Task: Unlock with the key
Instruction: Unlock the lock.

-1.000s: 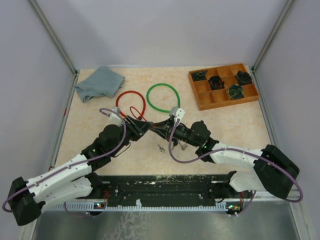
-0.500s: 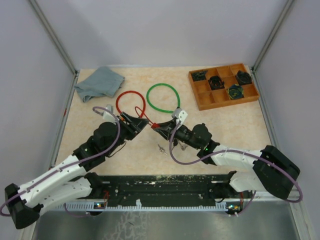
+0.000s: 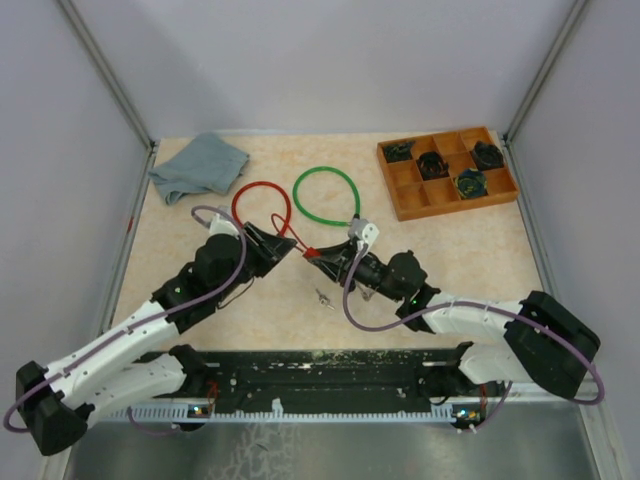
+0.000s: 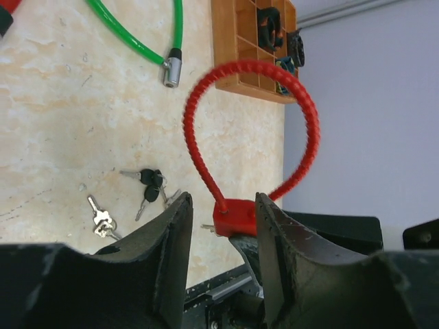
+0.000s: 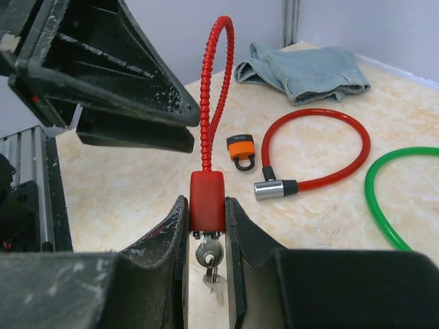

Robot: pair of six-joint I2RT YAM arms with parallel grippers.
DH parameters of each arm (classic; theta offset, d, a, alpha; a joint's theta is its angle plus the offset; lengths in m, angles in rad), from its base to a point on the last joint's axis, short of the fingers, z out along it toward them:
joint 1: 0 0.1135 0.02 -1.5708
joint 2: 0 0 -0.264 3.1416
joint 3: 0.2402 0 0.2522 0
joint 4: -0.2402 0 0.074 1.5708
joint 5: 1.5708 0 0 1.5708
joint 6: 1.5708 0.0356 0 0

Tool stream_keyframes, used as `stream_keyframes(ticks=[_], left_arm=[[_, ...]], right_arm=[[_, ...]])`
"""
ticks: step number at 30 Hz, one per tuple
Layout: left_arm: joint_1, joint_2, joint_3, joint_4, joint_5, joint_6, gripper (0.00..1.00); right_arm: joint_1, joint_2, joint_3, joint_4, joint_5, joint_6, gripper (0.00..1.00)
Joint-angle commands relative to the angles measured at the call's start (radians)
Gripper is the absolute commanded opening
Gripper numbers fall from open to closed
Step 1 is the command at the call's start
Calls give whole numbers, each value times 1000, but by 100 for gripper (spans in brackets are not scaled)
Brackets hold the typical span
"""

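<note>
A red lock body [image 5: 206,199] with a ribbed red cable loop [image 5: 214,82] stands upright between my right gripper's [image 5: 206,214] fingers, which are shut on its sides. A silver key [image 5: 208,255] sits in its underside, a small ring hanging from it. In the top view the lock [image 3: 311,251] hangs above the table between both arms. My left gripper [image 4: 223,205] is open, its fingertips just short of the lock body [image 4: 235,214], which looks close to its right finger. The cable loop [image 4: 254,123] arches beyond.
On the table lie a red cable lock [image 3: 262,208], a green cable lock [image 3: 326,194], a small orange padlock [image 5: 240,151], a blue cloth [image 3: 198,166] and loose keys [image 4: 147,188] [image 3: 323,296]. A wooden compartment tray [image 3: 447,170] sits far right.
My left gripper has drawn back to the left from the lock, leaving a gap where the two grippers met. The right gripper still holds the lock, nudged slightly right.
</note>
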Motion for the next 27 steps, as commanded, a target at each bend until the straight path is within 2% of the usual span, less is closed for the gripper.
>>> stream_keyframes(ticks=[1, 7, 14, 17, 22, 27], left_arm=[[59, -8, -16, -4, 83, -17, 45], [79, 37, -21, 66, 176, -12, 42], [80, 44, -33, 124, 198, -16, 41], [80, 70, -25, 127, 216, -17, 28], [88, 96, -12, 116, 220, -7, 1], [102, 54, -29, 108, 165, 6, 0]], right_arm=[[-2, -36, -2, 121, -12, 35, 0], [-1, -37, -2, 132, -23, 47, 0], [-2, -19, 7, 139, -43, 54, 0], [-2, -17, 7, 149, -51, 64, 0], [-1, -33, 18, 92, -73, 65, 0], [-1, -68, 29, -32, -99, 68, 0]])
